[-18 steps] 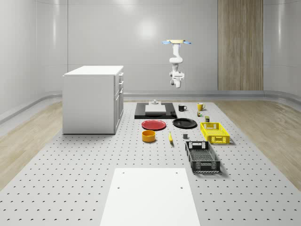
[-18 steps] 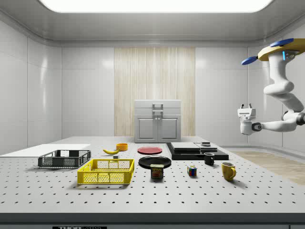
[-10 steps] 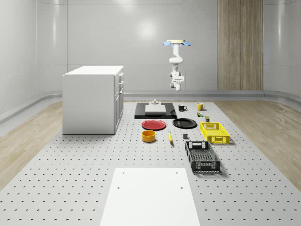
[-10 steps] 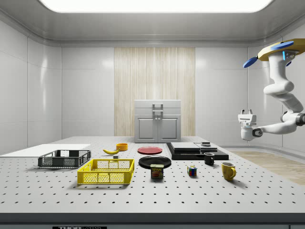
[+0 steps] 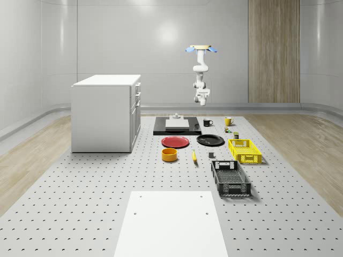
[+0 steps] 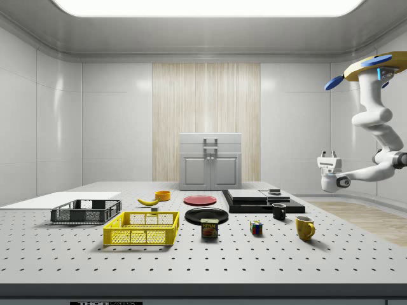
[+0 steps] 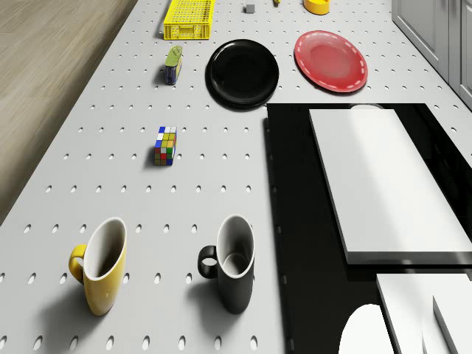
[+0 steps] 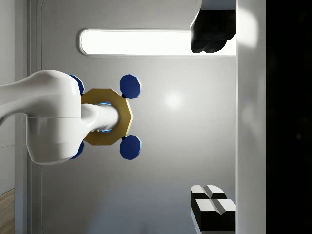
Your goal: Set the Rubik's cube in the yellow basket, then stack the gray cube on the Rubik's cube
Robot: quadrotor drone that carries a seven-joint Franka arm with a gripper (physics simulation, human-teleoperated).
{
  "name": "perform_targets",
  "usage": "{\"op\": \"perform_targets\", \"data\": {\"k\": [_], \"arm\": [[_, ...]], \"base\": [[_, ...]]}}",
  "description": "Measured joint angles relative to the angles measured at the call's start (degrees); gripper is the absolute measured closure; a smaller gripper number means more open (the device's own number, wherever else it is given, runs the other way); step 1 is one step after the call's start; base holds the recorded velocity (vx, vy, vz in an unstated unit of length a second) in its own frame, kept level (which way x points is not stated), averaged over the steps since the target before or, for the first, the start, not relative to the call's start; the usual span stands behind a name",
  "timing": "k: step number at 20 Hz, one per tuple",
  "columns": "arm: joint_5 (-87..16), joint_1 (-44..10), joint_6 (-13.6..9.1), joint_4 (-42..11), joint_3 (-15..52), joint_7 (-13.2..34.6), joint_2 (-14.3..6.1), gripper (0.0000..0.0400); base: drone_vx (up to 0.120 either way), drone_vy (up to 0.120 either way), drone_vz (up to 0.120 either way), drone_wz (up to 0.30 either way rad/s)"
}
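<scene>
The Rubik's cube (image 7: 166, 145) (image 6: 256, 227) (image 5: 227, 129) stands on the perforated table, between the two mugs and a can. The yellow basket (image 7: 189, 18) (image 6: 142, 229) (image 5: 245, 150) is further along the same side, with nothing visible inside. The small gray cube (image 7: 250, 8) (image 5: 211, 155) lies on the table beside the basket. The drone (image 6: 375, 63) (image 5: 201, 48) (image 8: 105, 117) hovers high over the table's far end. My gripper (image 6: 329, 154) (image 5: 202, 92) (image 8: 214, 124) hangs in the air well above the mugs, pointing upward, open and empty.
A yellow mug (image 7: 103, 265) and a black mug (image 7: 232, 269) stand below the drone. Beside them is a black platform (image 7: 295, 221) bearing a white slab. Further on are a can (image 7: 173, 65), a black plate (image 7: 243, 72), a red plate (image 7: 330, 60), a black basket (image 5: 230, 178) and a white cabinet (image 5: 107, 112).
The drone has tilted slightly and the arm's wrist has shifted a little in the air. The gripper stays open and empty, and nothing on the table has moved.
</scene>
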State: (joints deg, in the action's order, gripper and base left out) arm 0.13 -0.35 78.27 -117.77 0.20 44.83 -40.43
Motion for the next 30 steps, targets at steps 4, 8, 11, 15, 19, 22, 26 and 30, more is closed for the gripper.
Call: {"op": "perform_targets", "data": {"k": [4,8,11,15,19,22,26,30], "arm": [[0.0,0.0,-0.2,0.6,0.0,0.0,0.2,0.0000],[0.0,-0.1,-0.2,0.7,0.0,0.0,0.2,0.0000],[0.0,-0.1,-0.1,0.7,0.1,0.0,0.1,0.0000],[0.0,-0.1,0.0,0.7,0.1,0.0,0.0,0.0000],[0.0,-0.1,0.2,0.6,0.1,-0.1,-0.1,0.0000],[-0.1,-0.2,0.3,0.5,0.2,-0.1,-0.2,0.0000],[-0.2,-0.2,0.5,0.4,0.3,0.0,-0.3,0.0000],[-0.4,-0.3,0.6,0.2,0.4,0.0,-0.4,0.0000]], "base": [[0.000,0.000,0.000,0.000],[0.000,0.000,0.000,0.000],[0.000,0.000,0.000,0.000],[0.000,0.000,0.000,0.000],[0.000,0.000,0.000,0.000],[0.000,0.000,0.000,0.000],[0.000,0.000,0.000,0.000],[0.000,0.000,0.000,0.000]]}}
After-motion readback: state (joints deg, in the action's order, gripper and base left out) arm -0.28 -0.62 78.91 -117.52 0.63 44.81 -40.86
